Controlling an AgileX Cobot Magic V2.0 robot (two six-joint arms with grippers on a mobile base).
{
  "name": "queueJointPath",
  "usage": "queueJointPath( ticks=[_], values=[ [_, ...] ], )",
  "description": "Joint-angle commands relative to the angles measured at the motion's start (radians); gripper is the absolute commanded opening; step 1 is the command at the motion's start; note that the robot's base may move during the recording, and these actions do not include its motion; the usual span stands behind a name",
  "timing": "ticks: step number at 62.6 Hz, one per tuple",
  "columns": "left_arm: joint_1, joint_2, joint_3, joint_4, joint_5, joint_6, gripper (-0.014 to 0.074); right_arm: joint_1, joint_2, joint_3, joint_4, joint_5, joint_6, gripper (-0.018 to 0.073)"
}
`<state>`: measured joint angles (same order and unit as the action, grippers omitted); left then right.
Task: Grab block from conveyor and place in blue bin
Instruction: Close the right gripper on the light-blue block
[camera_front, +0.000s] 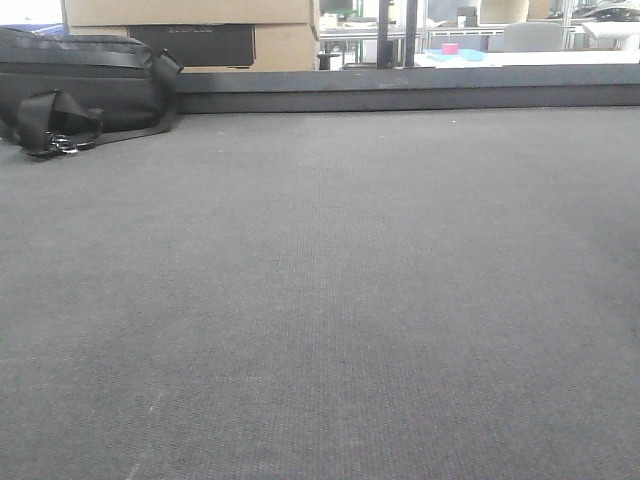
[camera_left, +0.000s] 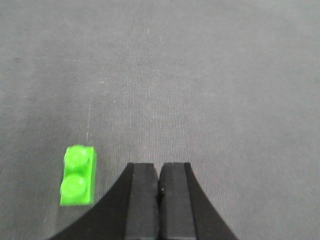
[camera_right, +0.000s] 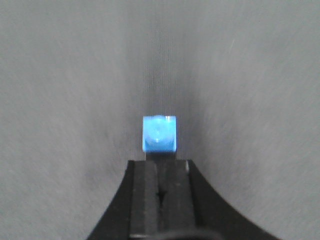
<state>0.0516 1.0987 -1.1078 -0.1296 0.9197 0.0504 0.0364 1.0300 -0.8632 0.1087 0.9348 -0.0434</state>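
The conveyor is a dark grey woven belt that fills all views. In the left wrist view a bright green two-stud block lies on the belt, to the left of my left gripper. That gripper is shut and empty, its pads pressed together. In the right wrist view a small blue block lies on the belt just beyond the tips of my right gripper, which is shut with nothing between its pads. Neither gripper nor either block shows in the front view.
A black bag with a strap lies at the belt's far left, by the dark raised edge. Cardboard boxes stand behind it. Far back, a light blue tray holds a pink item.
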Motion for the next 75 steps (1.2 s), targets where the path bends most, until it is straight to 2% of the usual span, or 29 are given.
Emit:
queueJointPath(
  ticks=[1, 8, 18, 32, 36, 39, 46, 52, 56, 75],
  values=[
    [-0.004, 0.079, -0.039, -0.012, -0.007, -0.002, -0.0111, -0.003, 0.102, -0.052, -0.009, 0.045, -0.001, -0.0162],
    [-0.004, 0.151, -0.047, -0.015, -0.027, -0.002, -0.0111, -0.003, 0.201, -0.088, -0.009, 0.089, -0.001, -0.0162],
    [-0.004, 0.219, -0.047, -0.015, 0.005, -0.002, -0.0111, -0.003, 0.282, -0.134, -0.009, 0.15, -0.001, -0.0162],
    [-0.004, 0.246, -0.047, -0.015, 0.009, -0.002, -0.0111, -0.003, 0.33, -0.141, -0.009, 0.135, -0.001, -0.0155],
    [-0.004, 0.246, -0.047, -0.015, 0.009, -0.002, -0.0111, -0.003, 0.342, -0.141, -0.018, 0.132, -0.001, -0.0105],
    [-0.004, 0.246, -0.047, -0.015, 0.009, -0.002, -0.0111, -0.003, 0.349, -0.141, -0.041, 0.126, -0.001, -0.0024],
    [-0.004, 0.246, -0.043, -0.016, 0.009, -0.002, -0.0111, -0.003, 0.369, -0.141, -0.085, 0.11, -0.001, 0.0238],
    [-0.004, 0.247, -0.044, -0.018, 0.009, -0.002, -0.0111, -0.003, 0.389, -0.141, -0.08, 0.103, -0.001, 0.0405],
    [-0.004, 0.247, -0.044, -0.018, 0.009, -0.002, -0.0111, -0.003, 0.405, -0.141, -0.065, 0.103, -0.001, 0.0438],
    [-0.004, 0.247, -0.044, -0.024, 0.009, -0.002, -0.0111, -0.003, 0.552, -0.141, -0.004, 0.039, -0.001, 0.0421]
  ],
)
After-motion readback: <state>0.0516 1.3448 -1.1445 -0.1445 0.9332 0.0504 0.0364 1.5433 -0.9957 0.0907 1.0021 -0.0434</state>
